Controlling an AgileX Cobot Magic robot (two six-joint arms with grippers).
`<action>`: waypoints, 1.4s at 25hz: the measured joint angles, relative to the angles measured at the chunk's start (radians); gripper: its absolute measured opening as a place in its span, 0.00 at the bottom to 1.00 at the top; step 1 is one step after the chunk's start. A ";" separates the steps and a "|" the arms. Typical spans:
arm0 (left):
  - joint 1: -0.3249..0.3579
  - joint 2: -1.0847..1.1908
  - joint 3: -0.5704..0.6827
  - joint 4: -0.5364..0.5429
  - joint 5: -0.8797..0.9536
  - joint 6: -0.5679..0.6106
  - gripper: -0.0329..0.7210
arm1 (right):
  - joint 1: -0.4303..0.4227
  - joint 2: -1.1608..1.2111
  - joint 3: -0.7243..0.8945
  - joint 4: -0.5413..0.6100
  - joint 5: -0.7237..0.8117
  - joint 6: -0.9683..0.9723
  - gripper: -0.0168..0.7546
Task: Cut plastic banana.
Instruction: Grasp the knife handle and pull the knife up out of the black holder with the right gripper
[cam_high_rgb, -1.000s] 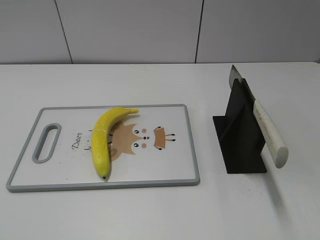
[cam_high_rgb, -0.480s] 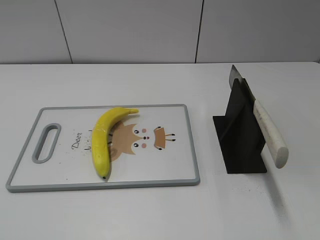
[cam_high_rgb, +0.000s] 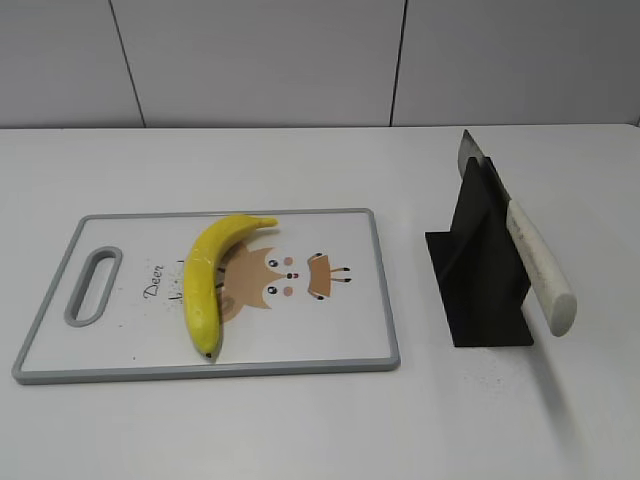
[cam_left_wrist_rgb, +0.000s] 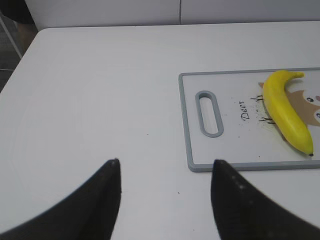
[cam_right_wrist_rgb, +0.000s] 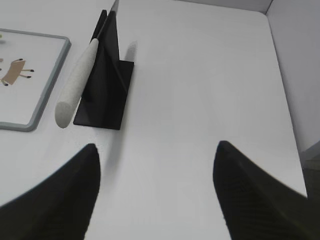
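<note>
The yellow plastic banana (cam_high_rgb: 210, 277) lies on a white cutting board (cam_high_rgb: 330, 340) with a grey rim and a cartoon print. It also shows in the left wrist view (cam_left_wrist_rgb: 286, 109) on the board (cam_left_wrist_rgb: 186, 120). A knife (cam_high_rgb: 530, 255) with a white handle rests slanted in a black stand (cam_high_rgb: 480, 275); both show in the right wrist view, the knife (cam_right_wrist_rgb: 77, 82) on the stand (cam_right_wrist_rgb: 107, 95). My left gripper (cam_left_wrist_rgb: 165, 162) is open and empty over bare table left of the board. My right gripper (cam_right_wrist_rgb: 156, 146) is open and empty, right of the stand. Neither gripper shows in the exterior view.
The white table (cam_high_rgb: 320, 430) runs to a grey panelled wall (cam_high_rgb: 260, 60) at the back. The table's left edge (cam_left_wrist_rgb: 20, 62) and right edge by a wall (cam_right_wrist_rgb: 280, 70) show in the wrist views.
</note>
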 joint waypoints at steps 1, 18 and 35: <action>0.000 0.000 0.000 -0.005 0.000 0.007 0.79 | 0.000 0.046 -0.026 0.004 0.009 0.000 0.74; 0.000 0.000 0.000 -0.069 0.000 0.097 0.84 | 0.098 0.641 -0.353 0.097 0.115 0.106 0.74; 0.000 0.000 0.000 -0.069 0.000 0.097 0.83 | 0.319 1.271 -0.582 0.033 0.167 0.284 0.74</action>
